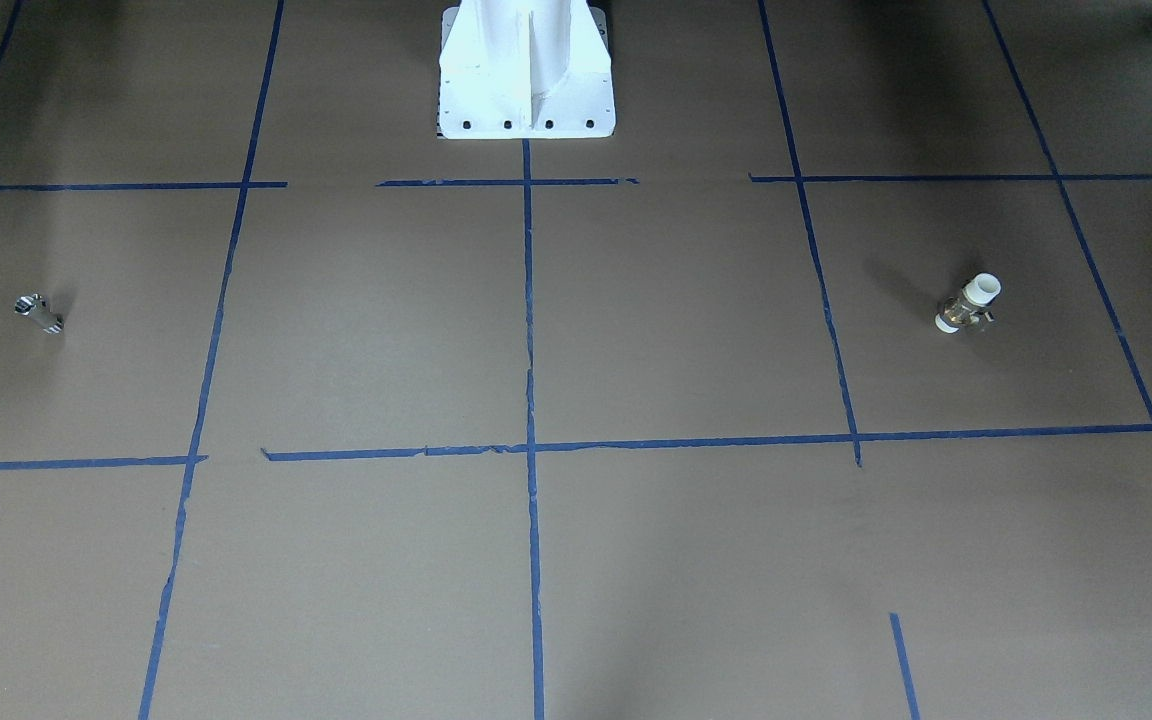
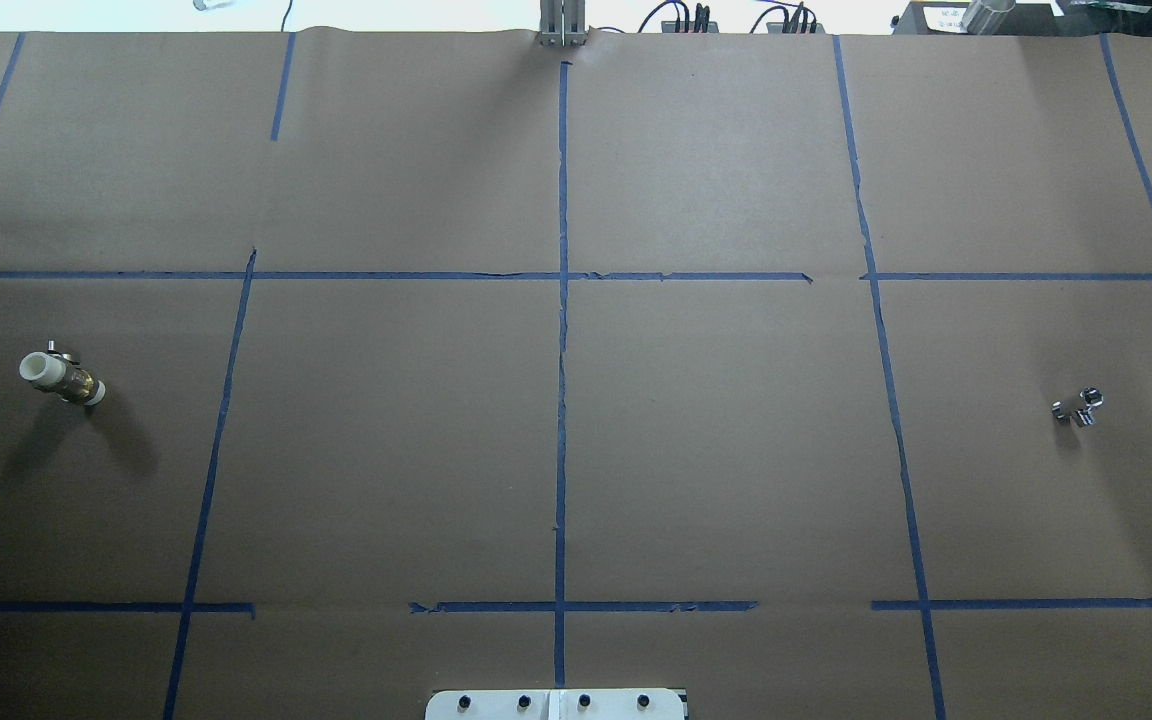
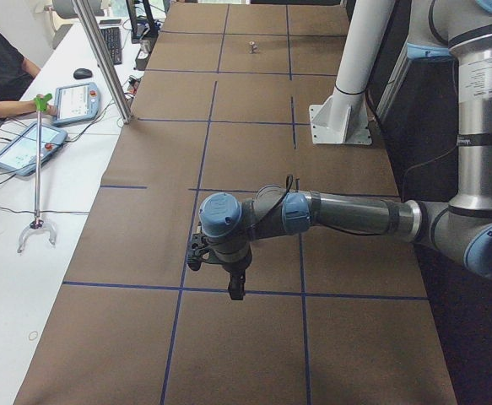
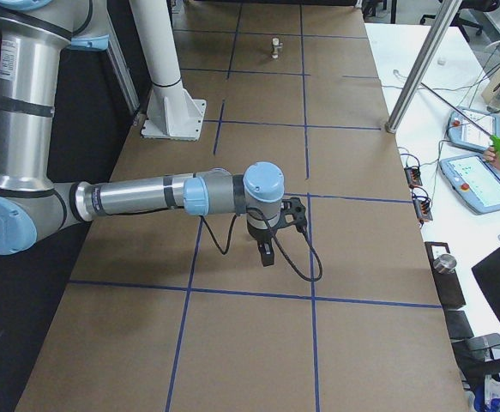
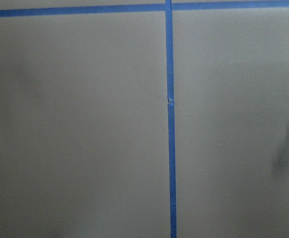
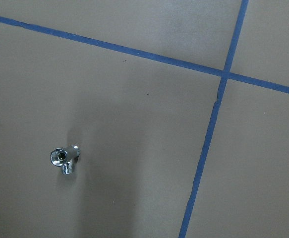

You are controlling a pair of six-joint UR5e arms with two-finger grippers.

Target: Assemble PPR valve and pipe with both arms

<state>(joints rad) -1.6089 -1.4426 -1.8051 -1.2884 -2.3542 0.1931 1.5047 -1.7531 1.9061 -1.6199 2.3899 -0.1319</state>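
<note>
The PPR valve [image 1: 968,303], white ends and brass middle, lies on the brown table; it shows at the left in the overhead view [image 2: 61,375] and far off in the exterior right view [image 4: 275,45]. The pipe [image 1: 38,313], a small shiny silver piece, lies on the opposite side [image 2: 1078,407]. The right wrist view shows it below, to the lower left [image 6: 65,157]. My left gripper [image 3: 235,291] and right gripper [image 4: 267,257] hang above the table and show only in the side views. I cannot tell whether they are open or shut. The left wrist view shows only table and tape.
Blue tape lines [image 2: 561,400] divide the brown paper table into a grid. The white pedestal [image 1: 526,70] stands at the robot's edge of the table. An operator [image 3: 1,72] sits at a side desk with tablets.
</note>
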